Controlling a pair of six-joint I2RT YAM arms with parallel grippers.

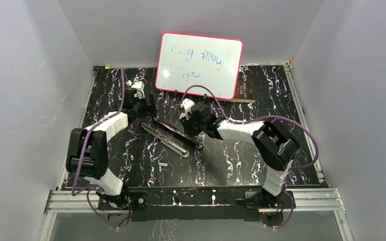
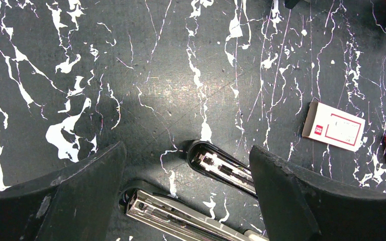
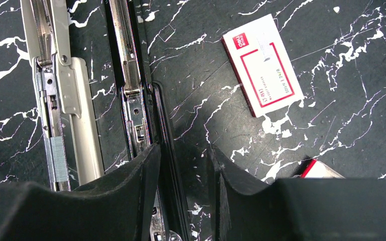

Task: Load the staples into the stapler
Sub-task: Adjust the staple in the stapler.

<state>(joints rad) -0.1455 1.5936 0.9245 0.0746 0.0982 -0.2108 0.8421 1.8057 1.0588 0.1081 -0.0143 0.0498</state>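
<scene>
Two staplers are lying flipped wide open on the marble-print table (image 1: pixel 241 165), splayed side by side between the two arms.

The left tool (image 2: pixel 186 154) has its fingers (image 2: pixel 80 191) spread about as wide as they go and nothing in them. It's hanging over the staplers' far ends, so the tips of both staplers poke out into the gap just below it.

The right tool (image 3: pixel 183 153) is about half open and straddles the black edge of one stapler. That edge sits right up against its left finger (image 3: pixel 130 186), and there's bare table showing before the right finger, so I wouldn't call it a clamp.

Left of that tool, a ribbed grey strip of staples (image 3: pixel 58 158) sits in the shiny channel of the other stapler. From the top camera there also seems to be a small loose strip on the table nearer the arm bases.

The white staple box (image 3: pixel 269 63) with the red label lies flat ahead and to the right of the right tool, clear of the staplers.
</scene>
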